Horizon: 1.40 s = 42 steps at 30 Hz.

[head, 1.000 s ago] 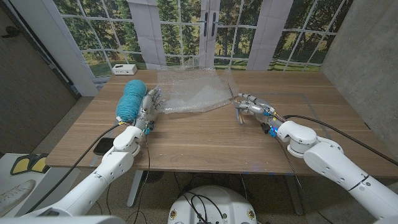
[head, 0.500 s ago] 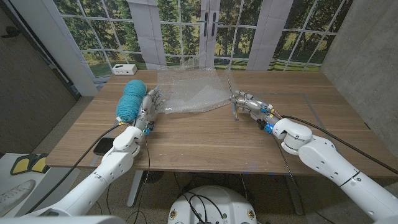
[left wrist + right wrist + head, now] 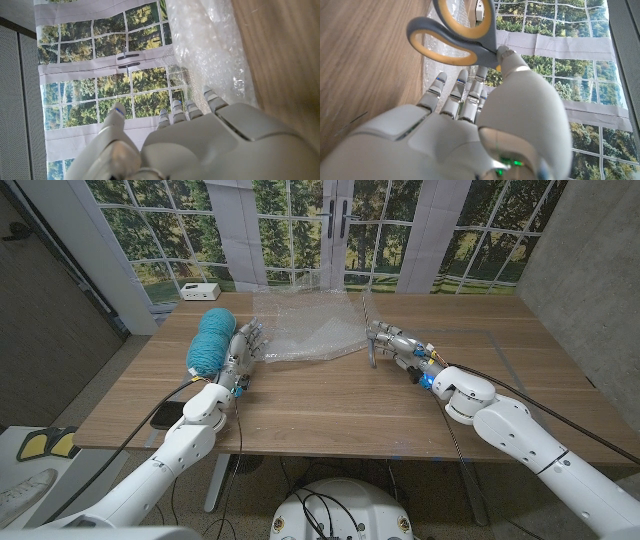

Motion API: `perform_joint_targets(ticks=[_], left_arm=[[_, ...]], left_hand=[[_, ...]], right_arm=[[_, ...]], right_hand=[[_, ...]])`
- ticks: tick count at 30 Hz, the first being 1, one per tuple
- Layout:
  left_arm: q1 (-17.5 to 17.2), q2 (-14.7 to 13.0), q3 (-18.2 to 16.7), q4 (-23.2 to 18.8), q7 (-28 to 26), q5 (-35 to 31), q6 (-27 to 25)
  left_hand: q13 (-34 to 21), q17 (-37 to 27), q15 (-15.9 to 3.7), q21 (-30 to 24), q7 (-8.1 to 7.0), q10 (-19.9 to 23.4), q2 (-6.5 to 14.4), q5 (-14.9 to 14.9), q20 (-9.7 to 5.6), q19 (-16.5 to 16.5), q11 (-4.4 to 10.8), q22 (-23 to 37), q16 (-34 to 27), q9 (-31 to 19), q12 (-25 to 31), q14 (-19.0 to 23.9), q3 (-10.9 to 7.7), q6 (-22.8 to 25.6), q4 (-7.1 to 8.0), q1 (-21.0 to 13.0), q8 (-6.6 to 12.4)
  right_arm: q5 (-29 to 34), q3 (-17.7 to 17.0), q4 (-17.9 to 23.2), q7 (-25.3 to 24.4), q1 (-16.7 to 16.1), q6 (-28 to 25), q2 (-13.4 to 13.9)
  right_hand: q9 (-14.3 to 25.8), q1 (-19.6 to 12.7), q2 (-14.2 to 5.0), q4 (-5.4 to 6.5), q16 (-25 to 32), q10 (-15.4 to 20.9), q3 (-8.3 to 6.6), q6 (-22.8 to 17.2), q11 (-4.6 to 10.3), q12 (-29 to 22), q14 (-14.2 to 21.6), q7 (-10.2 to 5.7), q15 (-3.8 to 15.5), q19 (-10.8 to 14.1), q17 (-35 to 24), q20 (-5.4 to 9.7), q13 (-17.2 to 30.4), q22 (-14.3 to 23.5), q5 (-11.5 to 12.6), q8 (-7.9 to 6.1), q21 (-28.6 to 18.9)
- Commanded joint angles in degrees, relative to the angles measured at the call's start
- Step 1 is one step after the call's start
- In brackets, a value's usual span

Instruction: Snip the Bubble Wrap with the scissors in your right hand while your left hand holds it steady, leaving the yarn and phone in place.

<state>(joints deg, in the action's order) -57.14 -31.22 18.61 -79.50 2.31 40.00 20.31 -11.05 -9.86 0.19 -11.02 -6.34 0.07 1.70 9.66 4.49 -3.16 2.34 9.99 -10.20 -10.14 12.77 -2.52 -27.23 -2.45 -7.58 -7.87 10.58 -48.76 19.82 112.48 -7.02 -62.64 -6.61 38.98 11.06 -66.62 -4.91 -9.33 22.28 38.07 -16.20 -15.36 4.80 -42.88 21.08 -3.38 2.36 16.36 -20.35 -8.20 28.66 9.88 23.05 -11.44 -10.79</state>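
A crumpled sheet of clear Bubble Wrap [image 3: 305, 330] lies at the table's far middle. My left hand [image 3: 240, 350] stands at the sheet's left edge with its fingers stretched out and their tips at the wrap [image 3: 210, 45]; it grips nothing. Beside that hand lies the teal yarn ball [image 3: 210, 342]. My right hand [image 3: 398, 346] holds the grey and yellow scissors [image 3: 369, 330] at the wrap's right edge, blades pointing away from me. The handles [image 3: 455, 35] show below my right hand's fingertips. A black phone [image 3: 165, 415] lies at the table's front left edge.
A small white box [image 3: 200, 290] sits at the table's back left corner. Curtained windows and a door stand behind the table. Bare wood [image 3: 330, 400] stretches between the two arms and along the right side.
My right hand has carried the scissors leftward, up to the Bubble Wrap's right edge. The left hand, yarn and phone have stayed put.
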Motion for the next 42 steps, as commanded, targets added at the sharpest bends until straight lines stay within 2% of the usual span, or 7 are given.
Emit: perform_joint_targets(ticks=[1, 9, 12, 17, 25, 29, 42], left_arm=[[-0.6, -0.3, -0.1, -1.1, -0.3, -0.6, 0.9], [-2.2, -1.2, -0.9, -3.8, -1.4, -1.0, 1.7], [-2.7, -1.2, -1.0, -4.6, -2.3, -1.7, 2.2], [-2.8, -1.3, -1.0, -4.8, -2.3, -2.0, 2.4], [-4.3, -2.2, -1.2, -8.0, -3.7, -3.2, 2.4], [-6.5, -3.9, -1.7, -13.1, -9.0, -5.1, -1.7], [-8.2, -4.4, -1.4, -15.2, -7.8, -4.5, -1.7]], left_hand=[[-0.2, -0.2, -0.27, -0.1, -0.02, 0.5, 0.2, 0.3, -0.10, -0.2, 0.29, 0.1, -0.3, -0.2, 0.3, -0.1, -0.11, -0.2, -0.09, 0.3, 0.13], [-0.1, -0.1, -0.26, 0.0, 0.18, 1.3, 0.2, 0.3, 0.15, 0.0, 0.57, 0.1, -0.3, -0.2, 0.5, -0.2, -0.21, 0.2, -0.29, 0.0, 0.29], [-0.1, -0.1, -0.34, 0.0, -0.11, 4.9, 0.2, 0.2, 0.33, 0.1, 1.84, 0.1, -0.3, -0.2, 1.6, -0.3, -0.37, 0.4, -0.68, -0.5, 0.35], [-0.1, -0.1, -0.38, 0.2, -0.01, 5.2, 0.2, 0.2, 0.36, 0.6, 1.80, 0.1, -0.3, -0.2, 1.6, -0.3, -0.43, 0.9, -0.79, -0.7, 0.53], [-0.2, -0.1, -1.02, 0.2, 0.56, 4.8, 0.3, 0.3, -0.18, 1.0, 0.41, 0.1, -0.1, -0.2, 1.2, -0.8, -0.58, 1.4, -1.03, -1.2, 0.65], [-0.2, -0.1, -1.11, 0.2, 0.81, 5.7, 0.5, 0.3, -0.36, 1.0, 0.51, 0.1, -0.2, -0.3, 1.5, -0.7, -0.76, 2.4, -1.10, -1.5, 0.97], [-0.3, 0.0, -0.98, 0.0, 0.83, 7.8, 1.0, 0.4, -0.62, 0.8, 1.26, 0.1, -0.4, -0.4, 2.0, 0.0, -1.18, 3.9, -1.24, -2.3, 1.25]], right_arm=[[-0.5, 1.2, -1.3, -1.1, 1.2, 2.3, -2.1], [0.0, 1.9, -1.9, -0.9, 2.4, 2.9, -2.5], [-0.1, 2.0, -2.1, -0.8, 2.6, 3.0, -2.6], [-0.2, 2.1, -2.3, -1.0, 2.8, 3.2, -2.9], [-0.5, 2.1, -2.1, -0.7, 2.8, 4.0, -3.3], [-0.5, 2.3, -2.3, -0.5, 3.2, 4.5, -3.9], [-1.3, 3.0, -2.4, 0.1, 4.0, 4.6, -4.8]], right_hand=[[0.2, -1.7, -0.77, 0.01, 0.2, 8.2, 0.25, -0.7, 7.55, -0.2, 0.0, 0.07, 9.97, 0.0, -0.3, 0.16, -0.1, 0.1, 0.4, -0.05, -0.2], [0.2, -1.8, -0.84, 0.04, 0.2, 8.1, 0.40, -0.9, 7.55, -0.2, 0.0, 0.13, 9.99, 0.0, -0.3, 0.24, -0.3, 0.1, 0.4, -0.01, -0.2], [0.2, -1.9, -0.91, 0.05, 0.2, 8.1, 0.43, -1.0, 7.56, -0.2, 0.0, 0.08, 10.03, 0.0, -0.3, 0.25, -0.3, 0.1, 0.4, 0.02, -0.2], [0.2, -1.9, -0.90, 0.06, 0.2, 8.1, 0.57, -1.1, 7.55, -0.3, 0.0, 0.10, 9.99, 0.0, -0.4, 0.25, -0.5, 0.1, 0.4, 0.06, -0.3], [0.2, -2.1, -0.97, 0.06, 0.2, 8.1, 0.72, -1.2, 7.54, -0.4, 0.1, 0.18, 10.08, 0.0, -0.4, 0.36, -0.6, 0.1, 0.5, 0.10, -0.3], [0.2, -2.1, -1.05, 0.07, 0.2, 8.0, 0.78, -1.3, 7.53, -0.4, 0.1, 0.13, 10.12, 0.0, -0.5, 0.31, -0.7, 0.1, 0.5, 0.13, -0.3], [0.2, -2.3, -1.15, 0.10, 0.2, 8.0, 1.05, -1.9, 7.54, -0.5, 0.2, -0.05, 10.14, 0.0, -0.6, 0.35, -0.9, 0.1, 0.5, 0.07, -0.3]])
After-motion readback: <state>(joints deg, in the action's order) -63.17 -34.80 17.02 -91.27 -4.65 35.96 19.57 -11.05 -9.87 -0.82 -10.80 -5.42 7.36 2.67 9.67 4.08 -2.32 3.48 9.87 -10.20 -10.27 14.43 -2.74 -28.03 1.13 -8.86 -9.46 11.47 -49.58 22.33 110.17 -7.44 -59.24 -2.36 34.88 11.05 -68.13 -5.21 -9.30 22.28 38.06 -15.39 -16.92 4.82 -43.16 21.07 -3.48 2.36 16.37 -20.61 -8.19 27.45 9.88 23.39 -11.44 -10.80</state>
